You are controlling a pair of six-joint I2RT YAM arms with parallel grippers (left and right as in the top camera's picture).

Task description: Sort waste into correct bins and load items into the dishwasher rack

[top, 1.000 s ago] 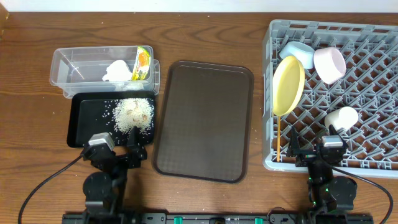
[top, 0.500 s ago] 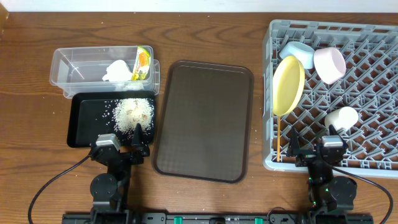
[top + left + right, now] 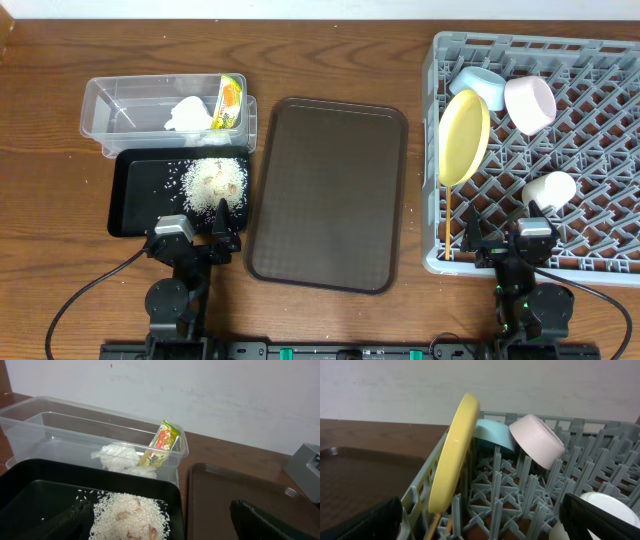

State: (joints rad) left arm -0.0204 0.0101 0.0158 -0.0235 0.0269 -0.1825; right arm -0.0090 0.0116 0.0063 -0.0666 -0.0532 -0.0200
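The clear tub (image 3: 130,105) holds the white tissue (image 3: 188,113) and the wrapper (image 3: 229,103). The black tray (image 3: 135,190) in front of it holds the rice and scraps (image 3: 213,183). The grey rack (image 3: 600,150) at the right holds the yellow plate (image 3: 463,137) on edge, the blue bowl (image 3: 478,88), the pink bowl (image 3: 529,103), the pale cup (image 3: 550,189) and the chopsticks (image 3: 449,225). My left gripper (image 3: 190,235) is open and empty, well above the black tray's near edge, with the rice (image 3: 127,512) between its fingers. My right gripper (image 3: 500,235) is open and empty at the rack's near left corner, facing the plate (image 3: 452,455).
A large dark brown serving tray (image 3: 328,195) lies between the bins and the rack, with nothing on it. The wooden table runs around everything. The rack's corner (image 3: 307,462) shows at the far right of the left wrist view.
My left arm shifted slightly right and toward the black tray a second ago, then held still. The right arm and all objects have not moved.
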